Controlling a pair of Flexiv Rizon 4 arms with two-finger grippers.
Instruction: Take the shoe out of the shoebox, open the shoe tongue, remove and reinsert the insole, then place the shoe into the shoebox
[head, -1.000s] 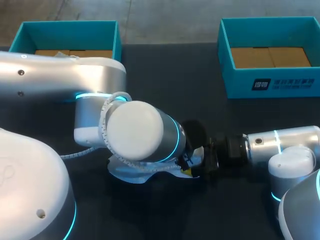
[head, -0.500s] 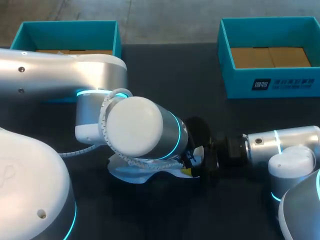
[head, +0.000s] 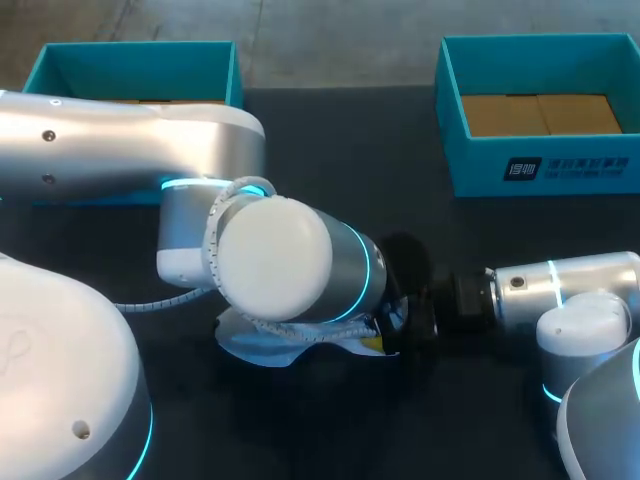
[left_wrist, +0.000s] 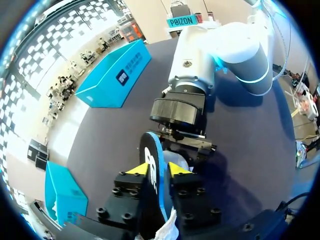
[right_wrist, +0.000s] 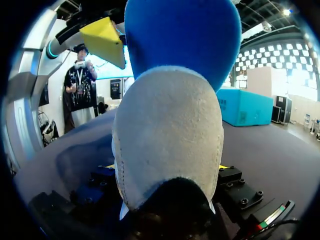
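Observation:
The white shoe (head: 255, 345) lies on the black table, mostly hidden under my left arm in the head view. Its pale suede heel (right_wrist: 170, 140) fills the space between my right gripper's fingers, and the right gripper (head: 402, 325) is shut on it from both sides. A blue insole (left_wrist: 154, 167) stands upright out of the shoe, between the yellow tips of my left gripper (left_wrist: 158, 169). Those tips stand slightly apart beside the insole, so the left gripper is open. From the right wrist, the insole (right_wrist: 182, 35) rises above the heel with one yellow fingertip (right_wrist: 105, 37) beside it.
A teal shoebox (head: 135, 65) stands at the back left and another teal box (head: 540, 165) at the back right, both showing brown cardboard inside. Bare black tabletop lies between them and in front of the shoe.
My left arm has shifted a little to the right over the shoe, and its fingers have parted from the insole. The right arm has stayed put.

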